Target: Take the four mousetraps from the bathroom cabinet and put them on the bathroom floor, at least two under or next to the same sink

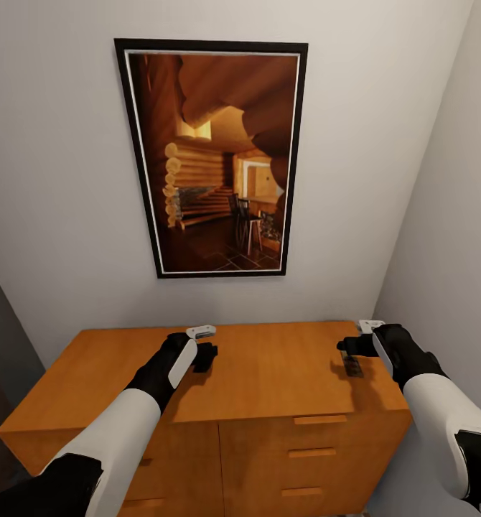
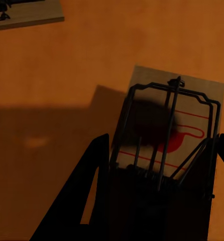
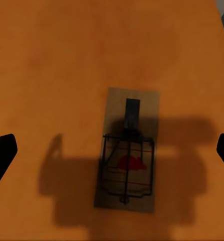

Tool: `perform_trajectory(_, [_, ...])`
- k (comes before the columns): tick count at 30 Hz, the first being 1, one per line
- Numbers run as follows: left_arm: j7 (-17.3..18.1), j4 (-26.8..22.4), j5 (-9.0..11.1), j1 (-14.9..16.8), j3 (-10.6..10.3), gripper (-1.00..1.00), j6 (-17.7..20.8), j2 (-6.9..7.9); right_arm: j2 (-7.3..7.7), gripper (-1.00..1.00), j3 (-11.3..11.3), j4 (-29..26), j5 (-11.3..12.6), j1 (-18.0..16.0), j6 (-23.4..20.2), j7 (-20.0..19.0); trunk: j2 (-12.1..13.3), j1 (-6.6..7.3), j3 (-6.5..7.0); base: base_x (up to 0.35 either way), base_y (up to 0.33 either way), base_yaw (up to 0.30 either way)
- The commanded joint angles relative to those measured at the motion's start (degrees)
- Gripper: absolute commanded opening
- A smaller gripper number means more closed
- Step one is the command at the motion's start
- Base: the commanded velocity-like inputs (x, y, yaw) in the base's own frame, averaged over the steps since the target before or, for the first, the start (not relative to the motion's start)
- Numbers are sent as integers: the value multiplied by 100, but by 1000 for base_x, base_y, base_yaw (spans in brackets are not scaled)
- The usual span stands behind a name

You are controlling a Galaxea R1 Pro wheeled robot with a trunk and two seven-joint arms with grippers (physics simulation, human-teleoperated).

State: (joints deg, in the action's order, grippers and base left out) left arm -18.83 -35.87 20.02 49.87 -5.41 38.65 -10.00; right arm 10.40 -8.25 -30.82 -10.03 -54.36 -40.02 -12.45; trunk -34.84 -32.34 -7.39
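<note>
Mousetraps on cabinet top, lower frame: left gripper clamped around one trap, right gripper wide above another (untouched). Risk: slipping, thin board.

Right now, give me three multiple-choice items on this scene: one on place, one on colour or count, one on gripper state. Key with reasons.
1. Where do the mousetraps lie?
A. on the cabinet top
B. on the floor tiles
C. in an open drawer

2. How many mousetraps show in the left wrist view?
A. none
B. two
C. four

3. How stands the right gripper?
A. shut on a trap
B. open above a trap
C. gripping a drawer handle

Key: 1 A, the mousetrap rests flat on the orange cabinet top. 2 B, one trap lies between the left gripper fingers and a second trap lies at the picture's corner. 3 B, the right gripper has its fingers far apart either side of the trap, not touching it.
</note>
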Motion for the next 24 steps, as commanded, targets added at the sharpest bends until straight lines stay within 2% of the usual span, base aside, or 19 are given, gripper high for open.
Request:
perform_trajectory(1, [-50, -5, 50, 5, -13, -100, 15, 0, -3, 100, -28, -9, -61, -4, -24, -46, -52, -25, -29, 0, 0, 0])
perform_trajectory(9, [-67, 0, 39, 5, -13, -100, 11, 0, -7, 100, -28, -4, -61, -4, -24, -39, -372, -200, -173, 0, 0, 0])
perform_trajectory(14, [-48, -2, 37, 5, -13, -100, 16, 0, -4, 100, -28, -5, -61, -4, -24, -26, -372, -200, -173, 0, 0, 0])
perform_trajectory(23, [-34, 0, 42, 5, -13, -100, 19, 0, -8, 100, -28, -4, -55, -4, -24, 214, -372, -200, -173, 0, 0, 0])
perform_trajectory(24, [-20, -33, 47, 38, -21, -100, -16, 0, -41, 100, -19, 13, -22, -38, 9, 182, -372, -200, -173, 0, 0, 0])
